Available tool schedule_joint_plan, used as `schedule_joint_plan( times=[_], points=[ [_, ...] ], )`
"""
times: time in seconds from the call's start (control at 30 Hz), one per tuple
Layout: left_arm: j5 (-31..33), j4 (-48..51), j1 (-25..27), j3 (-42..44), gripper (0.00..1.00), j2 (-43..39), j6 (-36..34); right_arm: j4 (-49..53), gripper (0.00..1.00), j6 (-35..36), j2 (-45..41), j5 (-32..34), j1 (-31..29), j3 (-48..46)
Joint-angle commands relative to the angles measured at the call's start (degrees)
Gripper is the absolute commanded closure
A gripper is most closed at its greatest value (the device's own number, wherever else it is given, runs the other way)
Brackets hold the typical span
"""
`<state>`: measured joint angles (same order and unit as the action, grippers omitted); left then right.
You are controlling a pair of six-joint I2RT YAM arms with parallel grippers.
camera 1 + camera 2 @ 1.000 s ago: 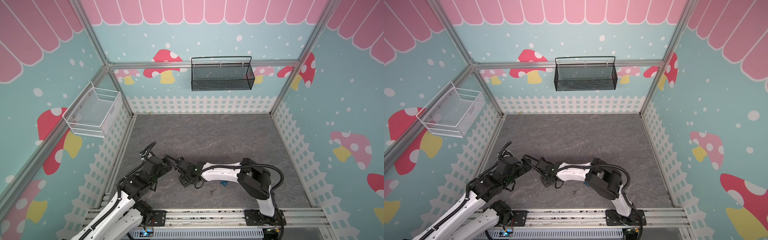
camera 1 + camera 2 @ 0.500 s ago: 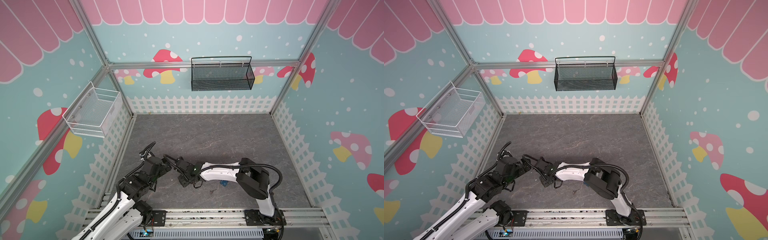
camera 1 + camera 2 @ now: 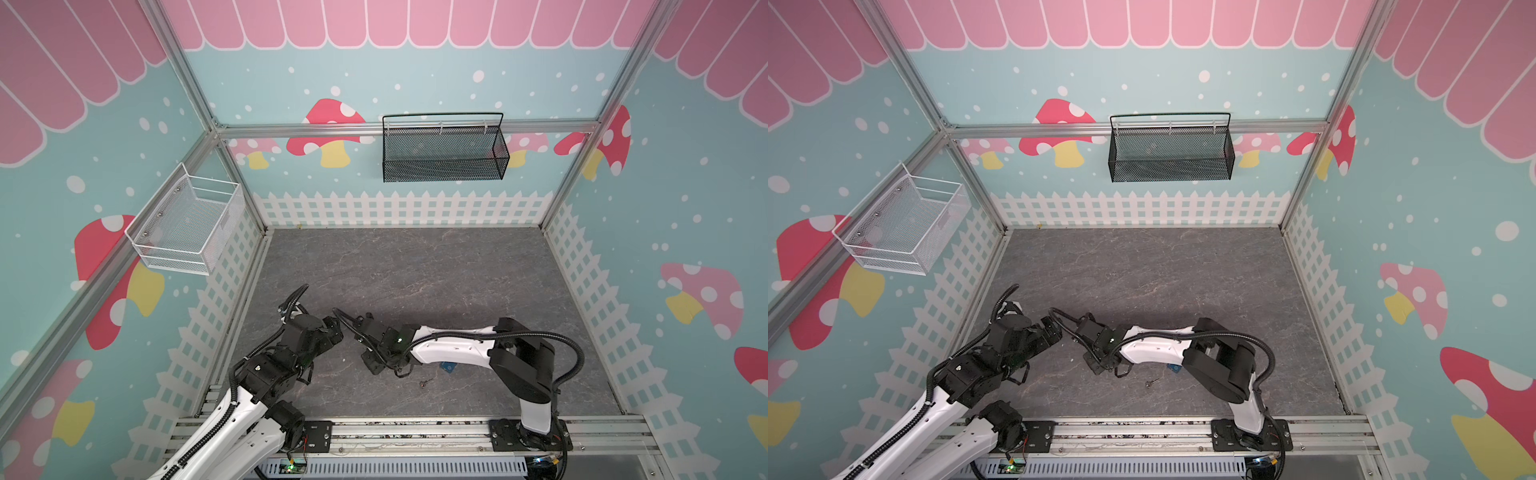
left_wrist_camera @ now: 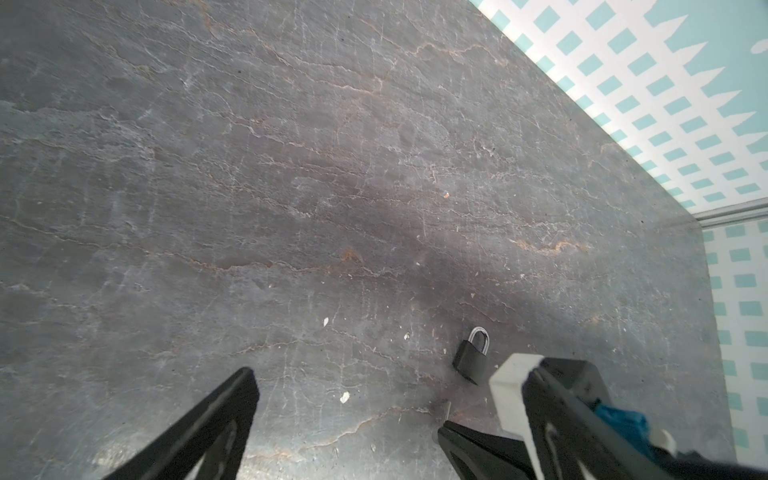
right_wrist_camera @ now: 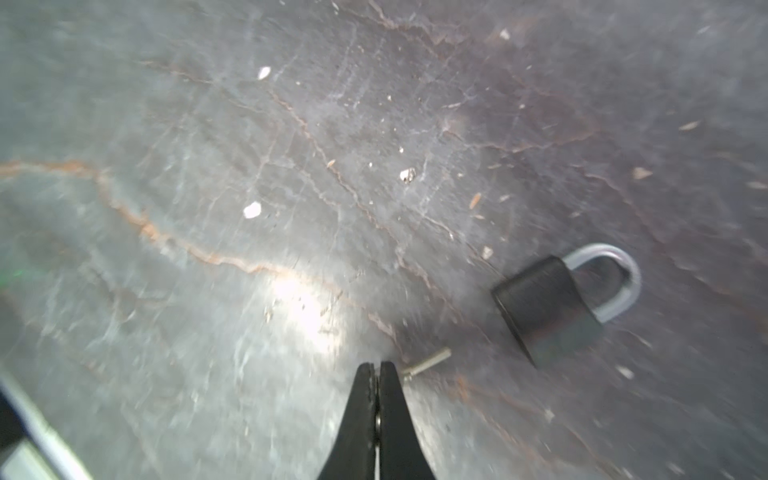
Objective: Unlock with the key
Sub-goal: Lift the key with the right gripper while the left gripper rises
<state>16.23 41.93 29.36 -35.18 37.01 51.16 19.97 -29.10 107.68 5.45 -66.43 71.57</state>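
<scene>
Surface [image 4: 291,166]: grey stone-look slab, rust-brown veins, mostly matt, faint sheen under light, fine cracks.
Padlock [image 5: 544,307]: matt black body, smooth bright metal shackle.
Key [image 5: 428,361]: thin bare metal shaft, blurred.
Jaws: matt black plastic.
Black basket [image 3: 442,153]: metal mesh.
White basket [image 3: 187,226]: coated wire mesh.

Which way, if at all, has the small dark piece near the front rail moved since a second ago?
No: the small dark piece keeps its spot against the front rail in both top views.
</scene>
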Motion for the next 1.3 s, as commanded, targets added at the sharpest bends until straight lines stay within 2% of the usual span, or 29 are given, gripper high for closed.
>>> schedule_joint_plan(
  times=[0.0,0.13,0.33,0.43,0.67,0.87,1.03,1.27],
  points=[
    [-3.5,1.6,-0.5,-1.8,0.00,-1.0,2.3,-3.6,1.00,5.8,-6.2,2.5,0.1,-3.0],
    [-7.7,0.2,-0.5,-3.2,0.00,-1.6,5.4,-7.5,1.00,11.1,-11.9,2.9,0.3,-6.9],
    [-17.2,-10.0,-0.5,-2.1,0.01,-1.5,13.2,-13.7,1.00,14.1,-19.4,1.9,1.3,-10.3],
    [-20.5,-16.3,-0.5,-1.3,0.04,-1.0,17.3,-16.0,1.00,13.1,-21.6,0.9,1.9,-10.8],
    [-23.8,-30.4,-0.1,1.5,0.14,1.4,29.0,-24.3,1.00,8.0,-26.3,-0.7,3.5,-12.8],
    [-22.7,-37.4,0.5,3.2,0.20,2.7,37.1,-29.8,1.00,4.7,-28.5,0.2,4.4,-13.9],
    [-20.0,-46.1,2.6,6.2,0.21,4.2,47.1,-36.2,1.00,4.2,-28.9,-0.5,4.5,-15.1],
    [-16.5,-47.7,4.9,5.8,0.19,6.1,52.9,-40.7,1.00,4.4,-27.3,-1.0,4.6,-14.2]
  ],
)
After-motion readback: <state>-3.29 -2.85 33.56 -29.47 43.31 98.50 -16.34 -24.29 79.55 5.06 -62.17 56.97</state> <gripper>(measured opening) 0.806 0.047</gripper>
